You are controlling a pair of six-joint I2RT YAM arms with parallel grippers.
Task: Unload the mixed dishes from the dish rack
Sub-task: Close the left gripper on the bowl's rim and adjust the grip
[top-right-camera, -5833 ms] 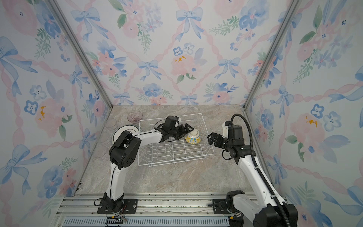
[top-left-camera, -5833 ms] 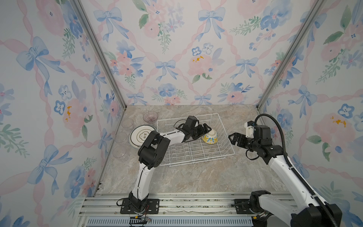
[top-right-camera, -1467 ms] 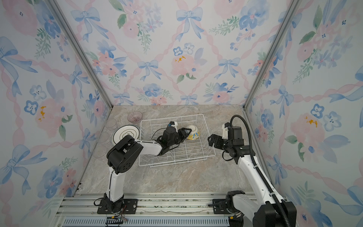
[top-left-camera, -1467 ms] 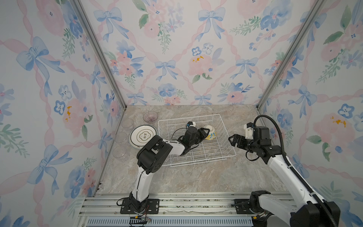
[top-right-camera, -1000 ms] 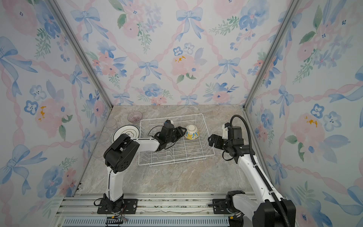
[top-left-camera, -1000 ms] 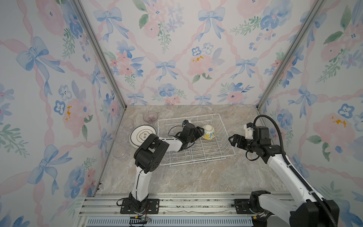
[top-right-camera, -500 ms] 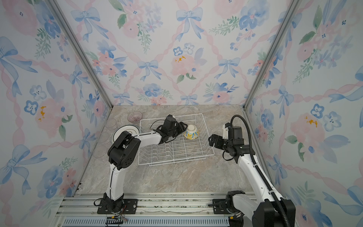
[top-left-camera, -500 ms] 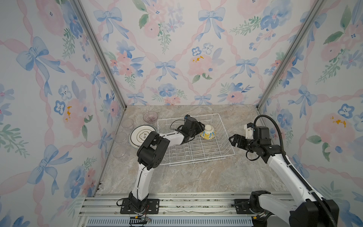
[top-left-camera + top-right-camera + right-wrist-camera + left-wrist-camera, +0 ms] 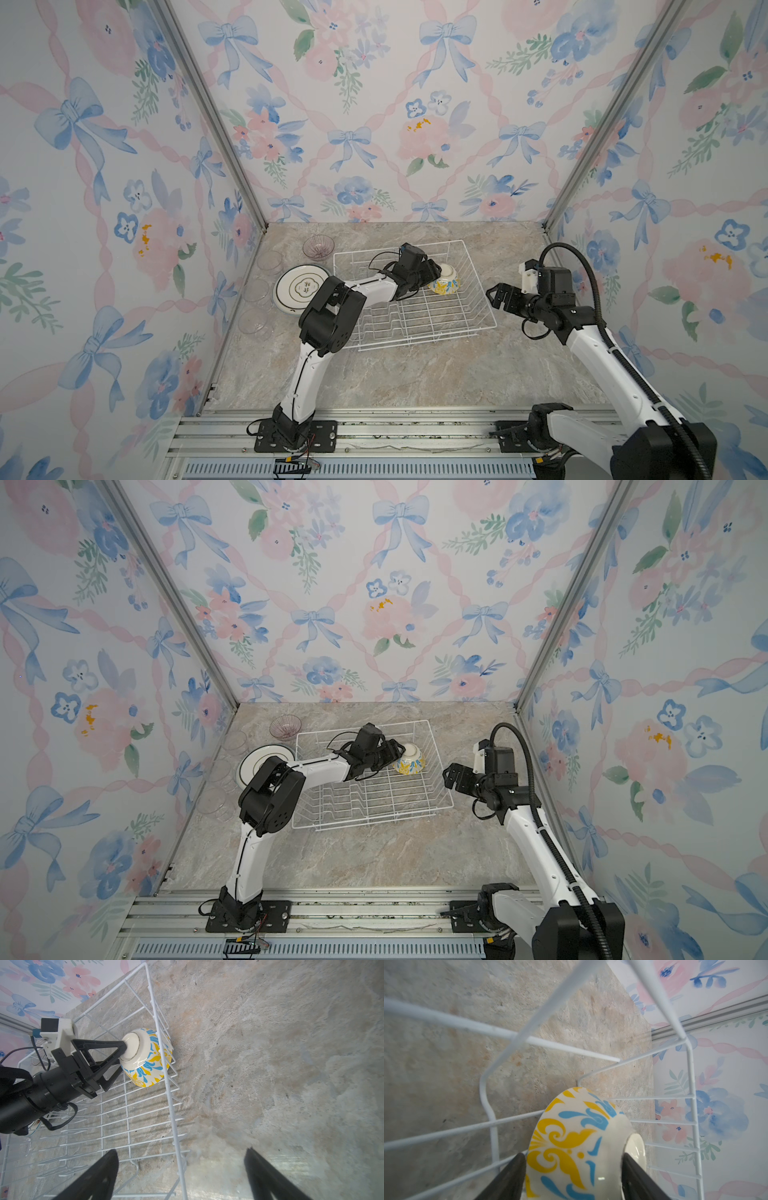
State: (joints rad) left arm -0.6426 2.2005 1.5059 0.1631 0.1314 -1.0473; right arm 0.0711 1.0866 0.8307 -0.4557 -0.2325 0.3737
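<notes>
Though no writing legible — left gripper straddling floral bowl, right gripper spread.

The left arm reaches forward with its elbow bent high and its wrist laid nearly level, the left gripper with its fingers spread apart. The right arm rises from its base, forearm stretched forward, and the right gripper hangs with jaws wide, holding nothing.
</notes>
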